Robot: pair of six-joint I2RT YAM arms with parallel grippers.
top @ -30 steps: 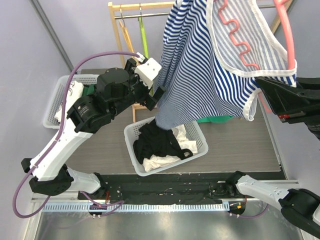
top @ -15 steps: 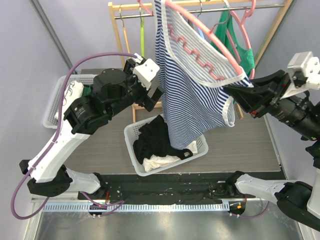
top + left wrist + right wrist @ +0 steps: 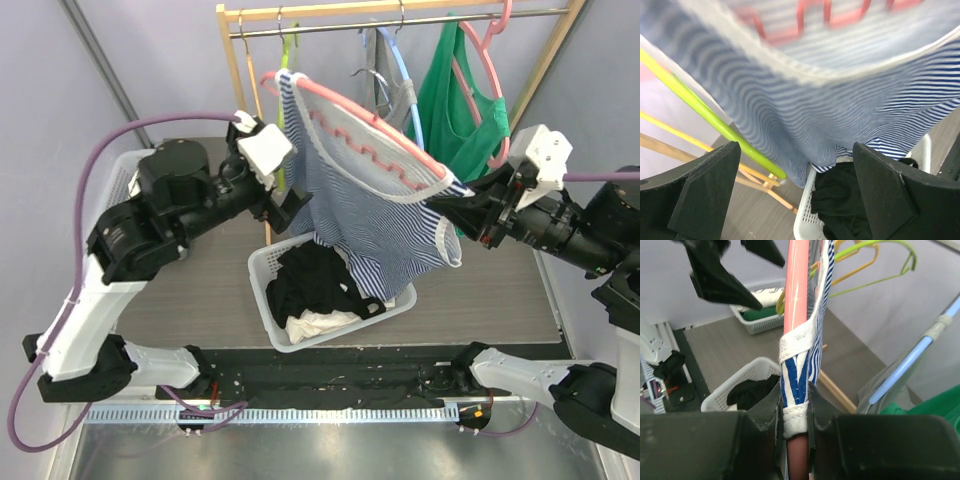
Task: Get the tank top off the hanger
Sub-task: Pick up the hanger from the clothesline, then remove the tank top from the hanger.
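Observation:
A blue-and-white striped tank top (image 3: 375, 215) hangs on a pink hanger (image 3: 345, 105), held tilted above the middle basket. My right gripper (image 3: 452, 205) is shut on the hanger's end and the tank top's white-edged strap (image 3: 796, 390); the pink hanger bar (image 3: 796, 295) runs up from the jaws. My left gripper (image 3: 290, 205) is open at the tank top's left edge. In the left wrist view the striped fabric (image 3: 830, 100) hangs beyond and between the spread fingers (image 3: 705, 195), not touching them.
A white basket (image 3: 262, 275) of black and white clothes sits under the tank top. Another white basket (image 3: 122, 170) stands at the left. A wooden rack (image 3: 235, 60) at the back holds a green top (image 3: 460, 95), a grey garment and empty green and yellow hangers (image 3: 705, 112).
The right arm has swung the hanger and tank top down and left, away from the rail. The left arm has shifted slightly left and its gripper still sits at the fabric's left edge.

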